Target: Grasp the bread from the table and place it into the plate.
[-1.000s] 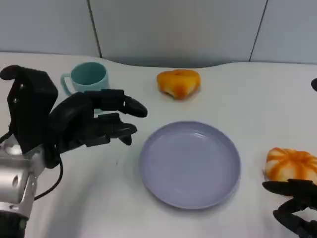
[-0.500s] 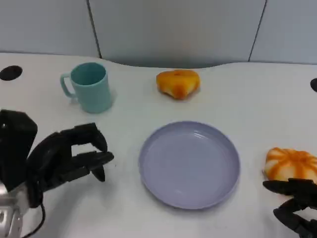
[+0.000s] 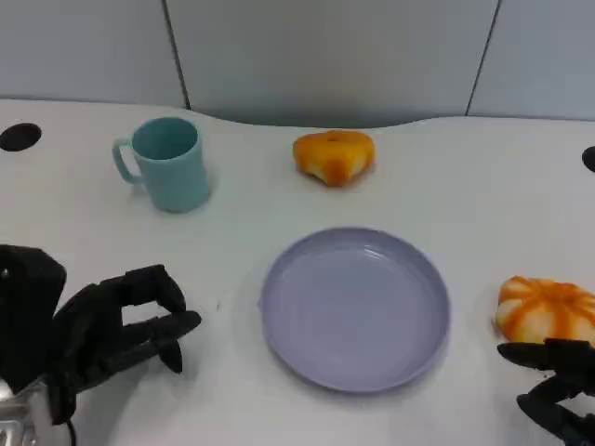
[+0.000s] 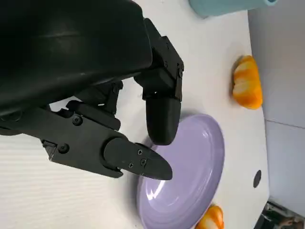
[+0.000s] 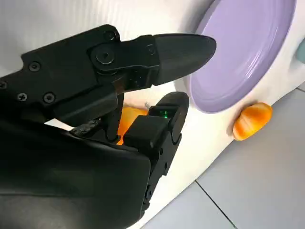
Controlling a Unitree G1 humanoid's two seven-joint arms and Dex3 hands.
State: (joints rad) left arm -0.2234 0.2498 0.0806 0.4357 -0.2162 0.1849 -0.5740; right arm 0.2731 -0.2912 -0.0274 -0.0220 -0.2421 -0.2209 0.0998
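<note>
Two orange bread rolls lie on the white table. One roll (image 3: 335, 156) sits at the far middle, beyond the purple plate (image 3: 356, 307). The other roll (image 3: 547, 309) lies to the right of the plate, just ahead of my right hand (image 3: 558, 390), whose fingers are apart and hold nothing. The right wrist view has that near roll (image 5: 131, 119) partly hidden behind the fingers, with the plate (image 5: 248, 52) and the far roll (image 5: 252, 121) beyond. My left hand (image 3: 112, 325) hovers low at the left of the plate, holding nothing. Its wrist view takes in the plate (image 4: 190, 181) and the far roll (image 4: 248, 83).
A teal mug (image 3: 169, 163) stands at the back left. A grey wall panel runs behind the table's curved far edge. A dark round hole (image 3: 20, 136) marks the far left of the tabletop, another the right edge (image 3: 589, 158).
My left hand has dropped back from beside the mug toward the near left corner. The right hand has sunk very slightly. Rolls, plate and mug have not moved.
</note>
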